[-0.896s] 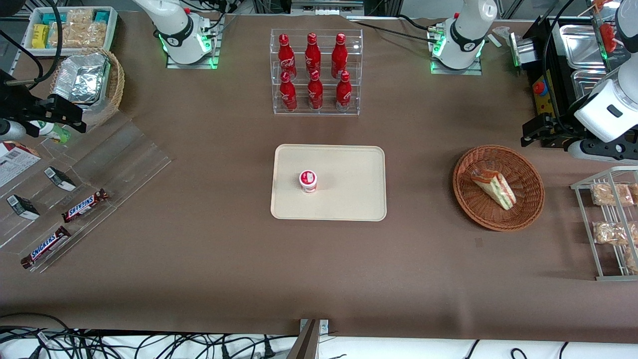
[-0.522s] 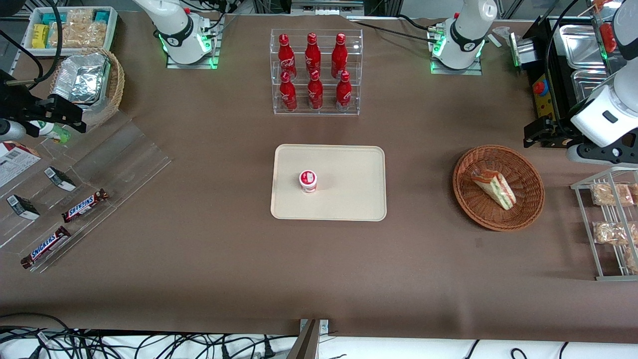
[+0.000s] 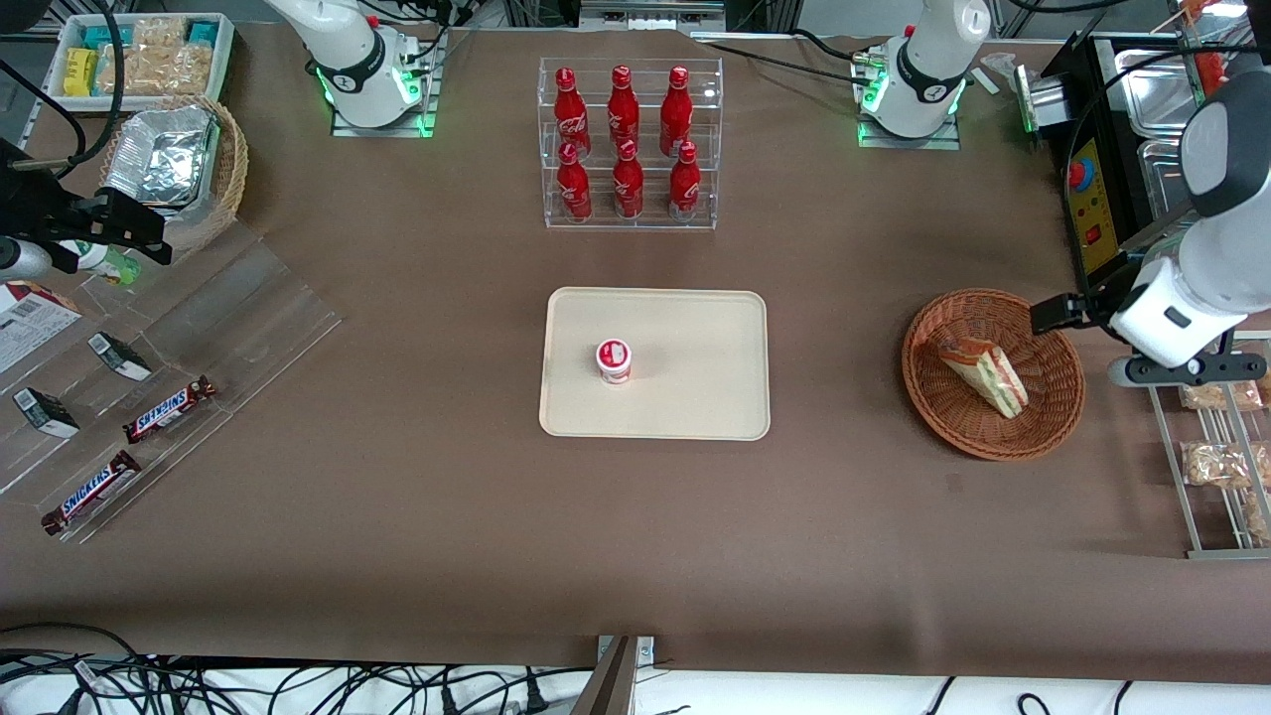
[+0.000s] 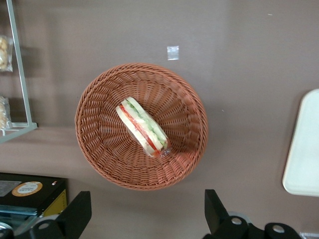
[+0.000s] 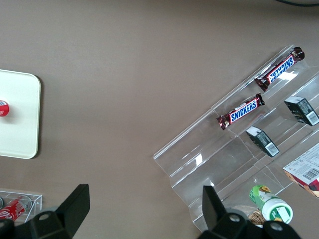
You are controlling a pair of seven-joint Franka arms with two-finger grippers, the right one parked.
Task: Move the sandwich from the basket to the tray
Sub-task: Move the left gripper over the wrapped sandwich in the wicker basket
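The clear-wrapped sandwich (image 3: 983,375) lies in the reddish-brown wicker basket (image 3: 938,412), toward the working arm's end of the table. The wrist view looks straight down on the sandwich (image 4: 143,126) and the basket (image 4: 97,149). My left gripper (image 3: 1060,314) hangs above the basket's rim, on the side farther from the front camera. It is open, its two black fingers (image 4: 79,214) spread wide with only bare table between them. The cream tray (image 3: 695,338) lies mid-table, and one end of the tray (image 4: 304,149) shows in the wrist view.
A small red-and-white cup (image 3: 614,359) stands on the tray. A clear rack of red bottles (image 3: 628,144) stands farther back. A wire rack with bagged snacks (image 3: 1206,447) is close beside the basket. A black unit with metal trays (image 3: 1102,199) is near the arm.
My left arm has swung nearer the front camera and toward the basket. The gripper now hangs over the rim. The sandwich and basket have not moved.
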